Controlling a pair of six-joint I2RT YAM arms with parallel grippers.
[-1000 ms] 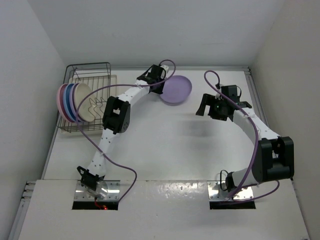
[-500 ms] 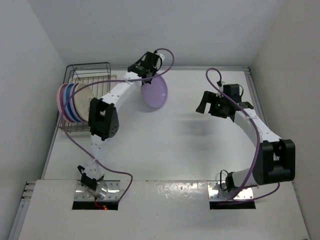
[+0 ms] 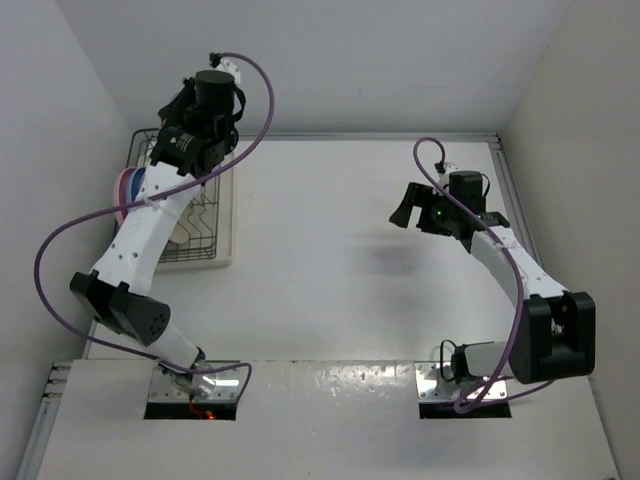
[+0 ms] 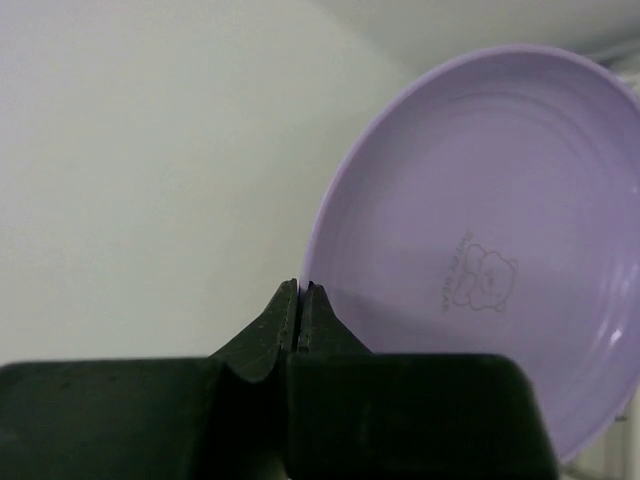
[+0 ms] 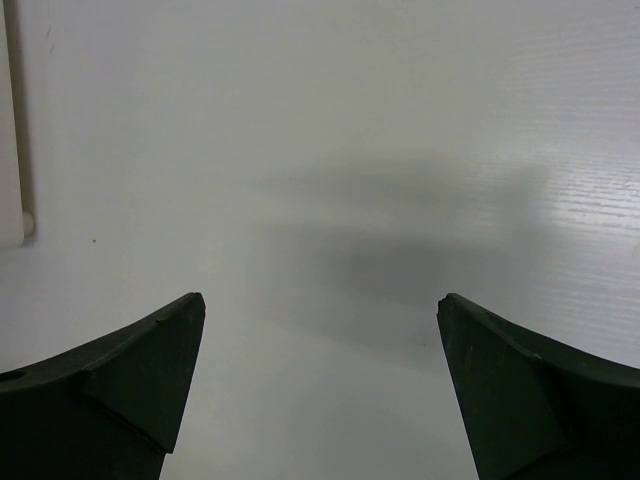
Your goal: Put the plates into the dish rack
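My left gripper [image 4: 300, 291] is shut on the rim of a lilac plate [image 4: 480, 250], which stands tilted on edge and fills the right of the left wrist view. In the top view the left gripper [image 3: 203, 112] is raised over the back of the dish rack [image 3: 195, 240], and the arm hides the held plate. Pink and blue plates [image 3: 124, 190] stand on edge at the rack's left side, partly hidden behind the arm. My right gripper [image 3: 405, 213] is open and empty above bare table; its jaws stand wide apart in the right wrist view [image 5: 320, 310].
The rack's pale tray base [image 3: 226, 215] lies at the table's left edge near the left wall; its corner shows in the right wrist view [image 5: 10, 200]. Walls close the table on the left, back and right. A purple cable loops off each arm.
My left arm has swung the lilac plate from the table's middle back, leftward and up, to over the rack. The right arm has barely moved.
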